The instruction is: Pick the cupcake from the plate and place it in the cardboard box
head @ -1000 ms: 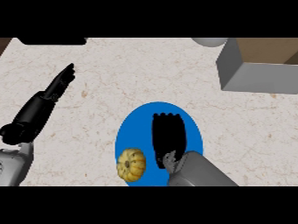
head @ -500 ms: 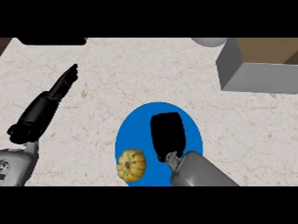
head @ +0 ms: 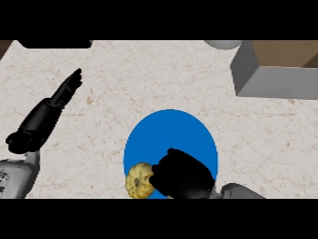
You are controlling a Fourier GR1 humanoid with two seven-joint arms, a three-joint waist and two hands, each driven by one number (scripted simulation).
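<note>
I saw the cupcake (head: 140, 181) at the bottom centre, on the blue plate's (head: 169, 130) lower left edge, long axis vertical; my right hand (head: 180, 176) curled against it; my left hand (head: 59, 100) lay straight-fingered at upper left; the box (head: 282, 82) sat at upper right.

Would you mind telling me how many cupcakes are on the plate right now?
1. The cupcake sits at the blue plate's lower left edge, right beside the right hand. That hand covers part of the plate, so another could be hidden.
</note>
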